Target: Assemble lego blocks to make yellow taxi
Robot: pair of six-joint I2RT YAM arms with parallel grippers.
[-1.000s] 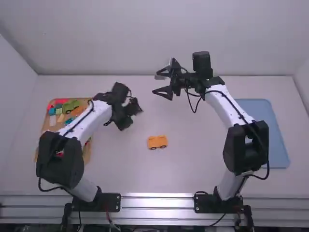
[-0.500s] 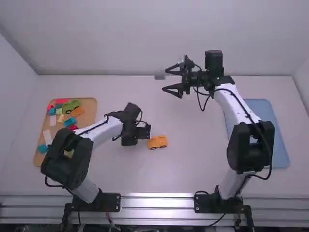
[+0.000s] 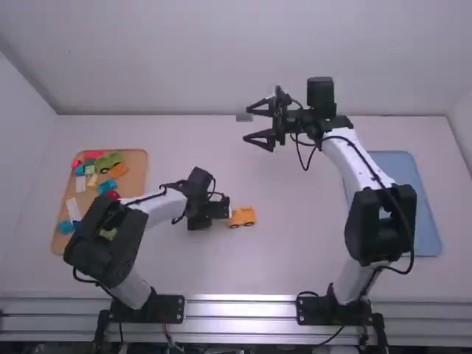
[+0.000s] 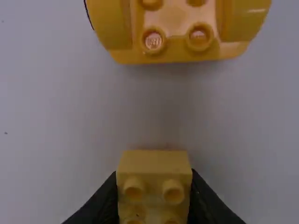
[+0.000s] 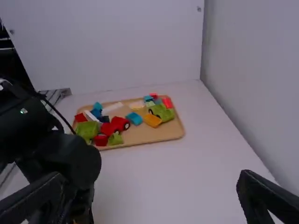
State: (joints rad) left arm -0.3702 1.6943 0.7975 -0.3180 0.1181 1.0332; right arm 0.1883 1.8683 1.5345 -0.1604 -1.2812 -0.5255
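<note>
Just left of the yellow-orange car body (image 3: 243,216) on the middle of the table is my left gripper (image 3: 226,209). In the left wrist view, my left gripper (image 4: 154,193) is shut on a yellow block (image 4: 154,163) with studs showing. A gap of bare table separates that block from the studded car body (image 4: 175,44). Above the far middle of the table my right gripper (image 3: 249,124) stands open with nothing between its fingers; its fingers are spread wide in the right wrist view, around (image 5: 152,196).
A wooden tray (image 3: 133,177) at the left holds several coloured blocks, among them a green car piece (image 3: 108,161) and an orange block (image 3: 118,170). On the right, behind the right arm, lies a blue tray (image 3: 420,199). The left arm spans between wooden tray and car body.
My left gripper has come down and toward the camera, then right up beside the car body. The right arm has shifted a little to the right overall, still open.
</note>
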